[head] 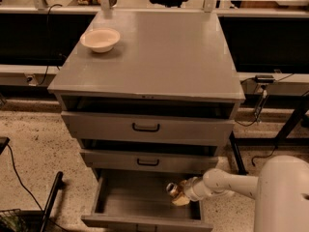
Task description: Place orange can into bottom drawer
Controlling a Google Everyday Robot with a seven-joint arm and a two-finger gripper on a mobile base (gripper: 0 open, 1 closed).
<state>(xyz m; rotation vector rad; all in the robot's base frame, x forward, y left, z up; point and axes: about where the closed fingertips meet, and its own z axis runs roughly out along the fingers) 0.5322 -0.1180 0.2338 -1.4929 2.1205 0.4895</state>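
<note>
The bottom drawer of the grey cabinet is pulled open, a wide shallow tray with a plain grey inside. My white arm reaches in from the lower right. My gripper is over the right part of the drawer, opening around the orange can. The can lies tilted between the fingers, its silver end pointing left and its orange-gold body partly hidden by the gripper. It sits low inside the drawer; I cannot tell whether it touches the floor.
Two upper drawers with black handles stand slightly open above. A beige bowl sits on the cabinet top at the back left. A black pole and cables lie on the speckled floor at the left. Table legs and cables stand at the right.
</note>
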